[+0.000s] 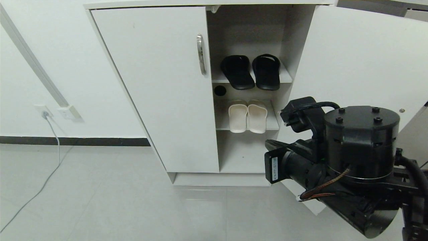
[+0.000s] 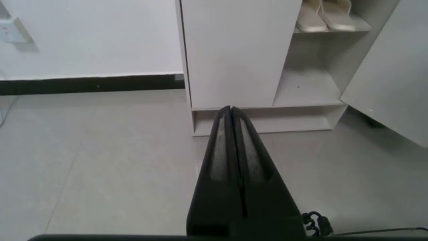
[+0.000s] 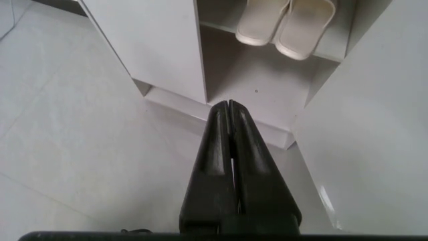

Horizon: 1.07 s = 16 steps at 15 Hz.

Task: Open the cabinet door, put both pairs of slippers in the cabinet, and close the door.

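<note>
The white cabinet (image 1: 153, 83) has its right door (image 1: 361, 60) swung wide open and its left door shut, with a metal handle (image 1: 200, 55). A pair of black slippers (image 1: 250, 72) sits on the upper shelf. A pair of white slippers (image 1: 247, 116) lies on the shelf below, heels outward. My right arm (image 1: 351, 157) is low in front of the open door. The right gripper (image 3: 229, 106) is shut on nothing, in front of the bottom compartment (image 3: 261, 87) and below the white slippers (image 3: 284, 23). My left gripper (image 2: 231, 109) is shut and empty over the floor, facing the cabinet base (image 2: 261, 120).
The open door (image 3: 374, 134) stands close beside my right gripper. A wall socket with a grey cable (image 1: 43, 113) and a slanted cable duct (image 1: 33, 63) are on the left wall. Tiled floor (image 1: 100, 201) lies open in front of the cabinet.
</note>
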{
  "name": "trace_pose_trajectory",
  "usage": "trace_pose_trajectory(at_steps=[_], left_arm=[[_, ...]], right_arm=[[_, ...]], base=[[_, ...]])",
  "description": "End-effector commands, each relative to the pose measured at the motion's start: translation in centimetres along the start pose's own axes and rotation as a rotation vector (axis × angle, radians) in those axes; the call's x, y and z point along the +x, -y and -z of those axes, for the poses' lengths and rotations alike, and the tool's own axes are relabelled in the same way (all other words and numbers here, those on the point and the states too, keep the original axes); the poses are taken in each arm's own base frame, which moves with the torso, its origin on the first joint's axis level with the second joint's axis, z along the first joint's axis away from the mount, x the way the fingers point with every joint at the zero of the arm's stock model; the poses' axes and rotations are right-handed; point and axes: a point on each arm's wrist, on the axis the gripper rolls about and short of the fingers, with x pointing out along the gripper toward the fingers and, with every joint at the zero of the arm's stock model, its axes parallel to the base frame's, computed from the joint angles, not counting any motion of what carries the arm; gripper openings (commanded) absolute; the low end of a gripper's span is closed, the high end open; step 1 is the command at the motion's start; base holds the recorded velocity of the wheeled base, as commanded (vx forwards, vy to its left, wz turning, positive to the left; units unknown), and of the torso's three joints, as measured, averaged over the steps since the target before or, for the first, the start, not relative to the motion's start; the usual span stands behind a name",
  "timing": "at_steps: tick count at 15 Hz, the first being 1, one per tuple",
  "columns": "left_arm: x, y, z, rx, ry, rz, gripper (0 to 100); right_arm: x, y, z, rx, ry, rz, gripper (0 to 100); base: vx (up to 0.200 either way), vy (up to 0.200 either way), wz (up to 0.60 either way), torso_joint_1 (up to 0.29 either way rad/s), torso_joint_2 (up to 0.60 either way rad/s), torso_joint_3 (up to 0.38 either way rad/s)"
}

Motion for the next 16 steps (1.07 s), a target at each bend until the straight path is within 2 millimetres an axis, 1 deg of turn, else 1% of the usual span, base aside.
trace_pose_trajectory(at_steps=[1,3,6,10,16], left_arm=[[0.0,-0.01,0.0,0.0,0.0,0.001,0],[0.0,0.0,0.0,0.0,0.0,0.001,0],[0.0,0.0,0.0,0.0,0.0,-0.001,0],[0.0,0.0,0.0,0.0,0.0,0.001,0],[0.0,0.0,0.0,0.0,0.0,0.002,0]], right_arm=[[0.26,-0.11,0.26,-0.006,-0.008,0.002,0],[0.41,-0.18,0.42,-0.01,-0.013,0.004,0],[0.37,-0.17,0.34,-0.008,-0.011,0.004,0],[0.4,-0.18,0.43,-0.011,-0.015,0.005,0],[0.44,-0.2,0.43,-0.012,-0.015,0.005,0]], base=[[0.0,0.0,0.0,0.0,0.0,0.0],[0.0,0.0,0.0,0.001,-0.05,-0.043],[0.0,0.0,0.0,0.01,-0.18,-0.302],[0.0,0.0,0.0,0.046,-0.51,-0.366],[0.0,0.0,0.0,0.132,-0.47,-0.345]])
